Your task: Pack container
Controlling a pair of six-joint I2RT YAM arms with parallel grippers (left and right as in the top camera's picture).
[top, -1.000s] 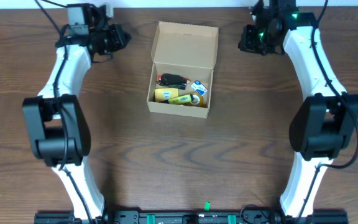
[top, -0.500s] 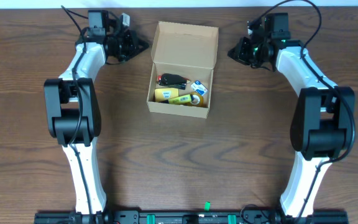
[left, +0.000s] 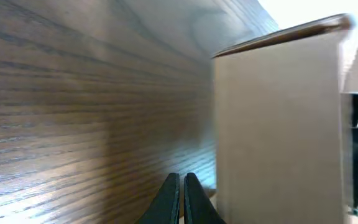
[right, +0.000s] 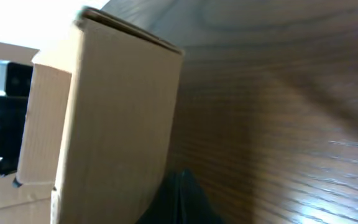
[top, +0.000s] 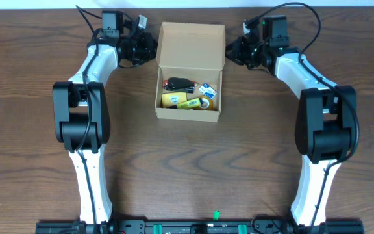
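There is one container (top: pixel 192 44), a plain tan cardboard box, at the upper centre of the overhead frame on the dark wooden table (top: pixel 187 169). Its flap lid stands open toward the top of the frame. Inside lie several small things: one black item (top: pixel 180 83), one blue-and-white packet (top: pixel 207 91) and some yellow pieces (top: pixel 174 99) along the lower wall. How many yellow pieces there are cannot be told.

There are two arms, one on each side of the box. The left arm (top: pixel 76 123) rises from the bottom edge along the left of the frame, bends at its black joint and slants inward to the upper left of the box. The right arm (top: pixel 323 123) mirrors it on the right side.

The left gripper (top: pixel 149 49) points at the left edge of the lid. In the left wrist view this claw (left: pixel 181 180) is clenched, fingers pressed together on nothing, just beside the cardboard wall (left: pixel 278 124). Whether it touches the wall cannot be told.

The right gripper (top: pixel 231 51) points at the lid's right edge. In its wrist view the dark fingers (right: pixel 180 186) are likewise clenched and empty, low beside the box (right: pixel 117 124).
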